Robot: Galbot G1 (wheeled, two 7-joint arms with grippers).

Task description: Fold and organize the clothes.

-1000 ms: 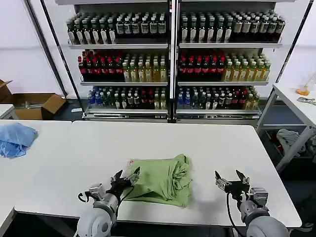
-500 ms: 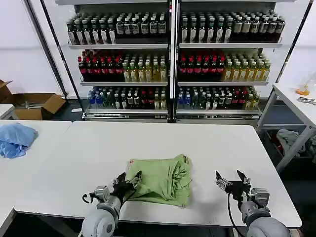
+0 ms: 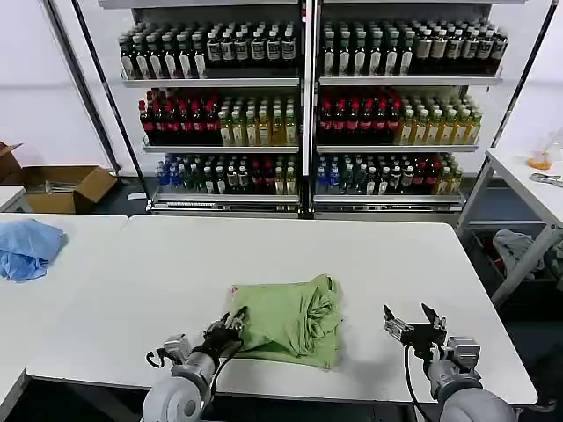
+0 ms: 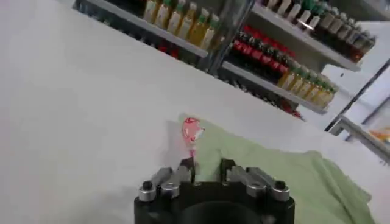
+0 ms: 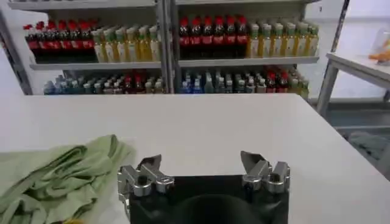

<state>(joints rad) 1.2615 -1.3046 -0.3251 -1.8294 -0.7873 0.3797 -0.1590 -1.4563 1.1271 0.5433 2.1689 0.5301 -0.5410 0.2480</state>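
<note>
A: On the white table (image 3: 369, 255), near its front edge, lies the light green polo shirt (image 3: 286, 321). How far along is the folding?

B: Partly done, I'd judge. The shirt is already gathered into a rough, compact rectangle, but its right side is bunched into rumpled folds rather than lying flat, and the left wrist view shows a bit of the red-and-white print (image 4: 192, 129) at the far left corner.

A: What are the arms doing?

B: The left end effector (image 3: 230, 328) sits at the middle of the shirt's left edge with its fingers drawn together; in the left wrist view the fabric edge runs right up between them, so it looks clamped on that edge. The right end effector (image 3: 413, 327) hovers over bare table to the right of the shirt, clear of it, fingers spread and holding nothing.

A: And what's left?

B: Probably smoothing or refolding the crumpled right side, then setting the bundle neatly. The light blue cloth (image 3: 26, 248) on the neighbouring table to the left lies well apart.
</note>
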